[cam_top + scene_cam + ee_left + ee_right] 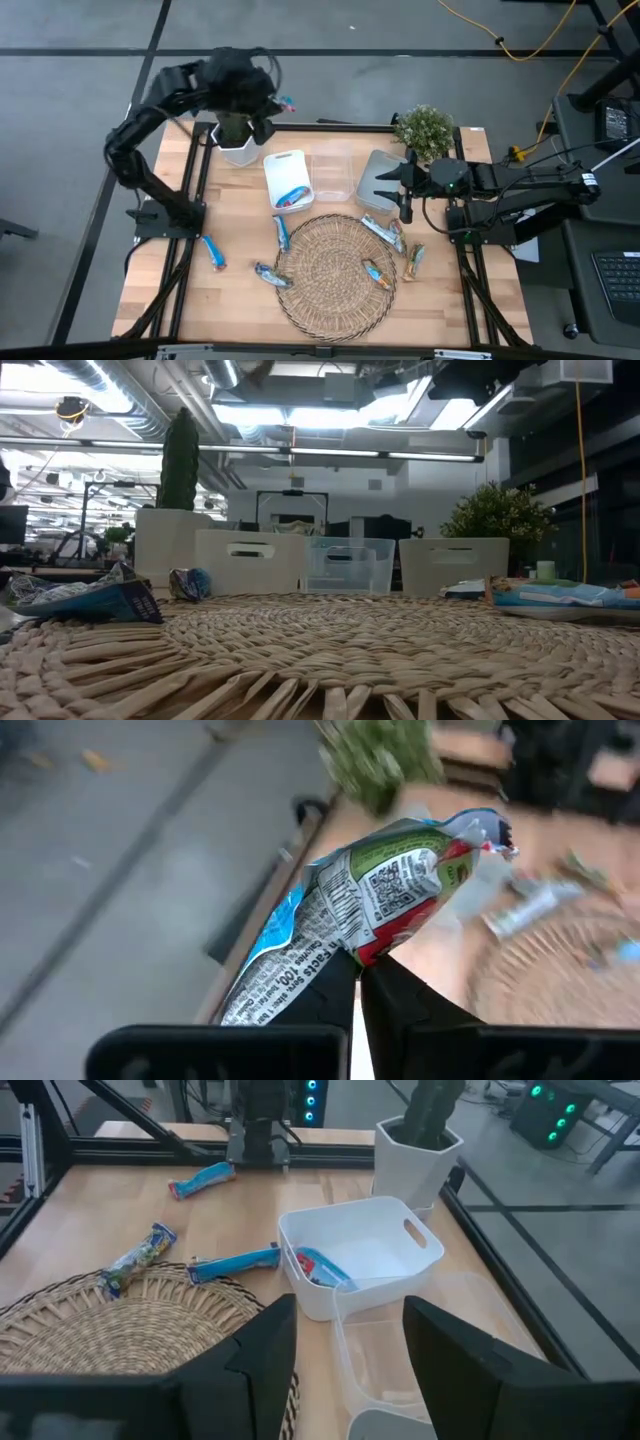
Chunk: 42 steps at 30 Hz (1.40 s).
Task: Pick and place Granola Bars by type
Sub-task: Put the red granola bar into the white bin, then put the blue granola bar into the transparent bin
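The left claw is raised over the far left corner of the tabletop, above the white planter, and its fingers are pinched on a blue-and-green granola bar that sticks out past them. On the tabletop's left side a blue bar lies alone, apart from the round woven mat. A multicoloured bar rests on the mat's left edge, and another blue bar lies along its upper left rim. Behind that, the white tub holds one blue bar; a clear tub sits just beside it, and a grey-white tub comes next. On the mat's right half lie a silvery white bar and a small orange-and-blue bar, with an orange-brown bar just off the rim. The right claw hovers over the grey-white tub near the small bushy plant, its fingers partly open and holding nothing.
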Available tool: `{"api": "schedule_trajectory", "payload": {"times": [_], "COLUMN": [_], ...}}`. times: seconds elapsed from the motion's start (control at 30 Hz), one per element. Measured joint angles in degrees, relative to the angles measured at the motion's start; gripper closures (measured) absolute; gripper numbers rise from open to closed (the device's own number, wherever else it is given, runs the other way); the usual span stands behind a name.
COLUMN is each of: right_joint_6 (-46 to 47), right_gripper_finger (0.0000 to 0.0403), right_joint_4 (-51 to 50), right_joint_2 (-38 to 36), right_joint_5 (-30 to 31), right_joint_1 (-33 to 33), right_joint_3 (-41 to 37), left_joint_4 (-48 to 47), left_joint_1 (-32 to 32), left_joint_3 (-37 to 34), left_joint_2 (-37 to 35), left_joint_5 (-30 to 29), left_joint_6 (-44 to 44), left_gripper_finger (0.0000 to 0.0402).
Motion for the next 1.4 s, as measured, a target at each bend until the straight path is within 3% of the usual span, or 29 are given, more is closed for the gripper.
{"api": "schedule_trajectory", "payload": {"times": [0.13, 0.43, 0.6, 0.8, 1.07, 1.2, 1.4], "right_joint_6": [1.23, 1.47, 1.46, 1.42, 1.44, 1.55, 1.71], "right_gripper_finger": [0.0216, 0.0216, 0.0216, 0.0216, 0.0216, 0.0216, 0.0216], "right_joint_4": [-0.04, -0.09, -0.09, -0.11, -0.11, -0.11, -0.11], "right_joint_2": [0.0, 0.0, 0.0, 0.0, 0.0, 0.02, 0.02], "right_joint_5": [0.0, -0.02, -0.02, -0.02, 2.91, 2.91, 2.91], "right_joint_1": [0.0, 0.0, 0.0, 0.0, -0.02, 0.0, 0.0], "right_joint_3": [0.0, 0.0, 0.0, 0.0, 0.0, 0.0, 0.02], "left_joint_4": [-2.01, 10.24, 14.13, 13.27, 11.57, 3.58, -8.05], "left_joint_1": [1.29, 1.24, 1.22, 1.24, 1.27, 0.38, -5.36], "left_joint_3": [-5.85, -37.28, -43.62, -44.27, -43.51, -37.57, -24.52], "left_joint_2": [2.53, 3.19, 3.1, 3.04, 3.04, 2.99, 2.51], "left_joint_5": [5.45, 19.15, 20.05, 24.46, 23.88, 23.91, 23.94], "left_joint_6": [0.51, -0.35, -0.26, 2.76, 2.58, 4.82, 10.97], "left_gripper_finger": [0.0399, 0.0399, 0.0396, 0.0378, 0.029, 0.0274, 0.0284]}}
